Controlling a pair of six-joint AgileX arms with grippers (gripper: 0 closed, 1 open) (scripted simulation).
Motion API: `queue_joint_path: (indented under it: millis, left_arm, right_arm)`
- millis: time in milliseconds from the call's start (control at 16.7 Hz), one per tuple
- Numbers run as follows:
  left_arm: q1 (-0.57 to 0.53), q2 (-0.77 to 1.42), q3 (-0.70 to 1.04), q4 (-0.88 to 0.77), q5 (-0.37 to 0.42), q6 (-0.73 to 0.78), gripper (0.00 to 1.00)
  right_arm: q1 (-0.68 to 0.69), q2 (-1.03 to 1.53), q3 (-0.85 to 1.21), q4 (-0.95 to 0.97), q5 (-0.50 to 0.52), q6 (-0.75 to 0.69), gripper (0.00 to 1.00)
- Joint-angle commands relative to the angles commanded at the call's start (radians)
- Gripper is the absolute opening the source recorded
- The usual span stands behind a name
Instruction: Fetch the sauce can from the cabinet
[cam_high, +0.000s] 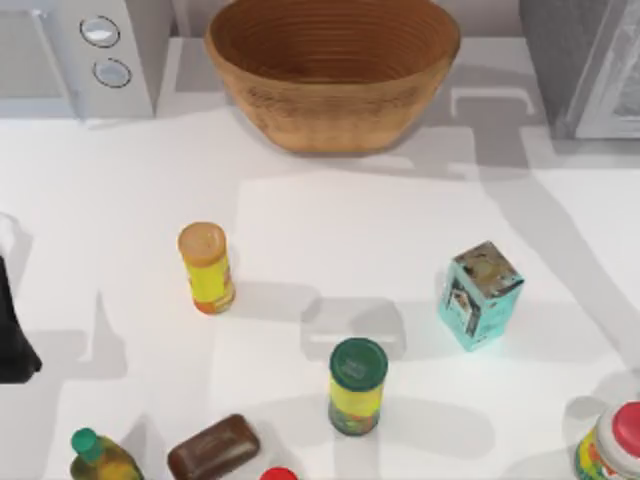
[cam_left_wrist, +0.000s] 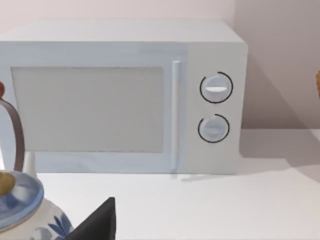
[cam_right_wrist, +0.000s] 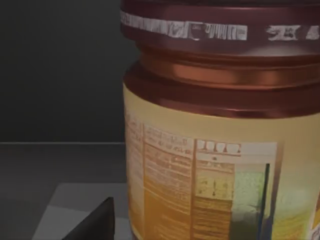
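Reaching step in hand, by the look of it: right wrist view close up against the short wide sauce can (cam_right_wrist: 215, 150) with dark maroon rim and cream-tan label, upright on a grey shelf in a dim enclosure, presumably inside the large grey boxy cabinet (cam_high: 585, 60) at the top view's far right corner. Next move, as a judgement: closing squarely round the can's body, then a straight pull out past the door frame without tipping. Right gripper (cam_right_wrist: 95, 222): one dark fingertip visible just beside the can's base; apart or together cannot be told, nor whether touching. Left arm (cam_high: 15, 330) parked at the table's left edge, facing the white microwave (cam_left_wrist: 120, 95) with two round knobs; its finger spread cannot be told either.
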Motion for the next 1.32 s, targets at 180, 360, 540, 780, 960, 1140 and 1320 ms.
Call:
queue_joint_path:
  millis: [180, 360, 540, 780, 960, 1140, 1320]
  left_arm:
    - [0.000, 0.000, 0.000, 0.000, 0.000, 0.000, 1.00]
    - [0.000, 0.000, 0.000, 0.000, 0.000, 0.000, 1.00]
    - [0.000, 0.000, 0.000, 0.000, 0.000, 0.000, 1.00]
    - [0.000, 0.000, 0.000, 0.000, 0.000, 0.000, 1.00]
    - [0.000, 0.000, 0.000, 0.000, 0.000, 0.000, 1.00]
    - [0.000, 0.000, 0.000, 0.000, 0.000, 0.000, 1.00]
    - [0.000, 0.000, 0.000, 0.000, 0.000, 0.000, 1.00]
  right_arm:
    - [-0.003, -0.004, -0.004, -0.001, -0.002, 0.000, 1.00]
    - [-0.019, 0.037, 0.037, 0.000, -0.018, 0.000, 1.00]
    - [-0.055, 0.130, 0.128, 0.002, -0.053, 0.000, 1.00]
    - [-0.088, 0.203, 0.199, 0.005, -0.085, 0.000, 1.00]
    - [-0.088, 0.203, 0.199, 0.005, -0.085, 0.000, 1.00]
    - [-0.088, 0.203, 0.199, 0.005, -0.085, 0.000, 0.77]
    - [-0.088, 0.203, 0.199, 0.005, -0.085, 0.000, 0.55]
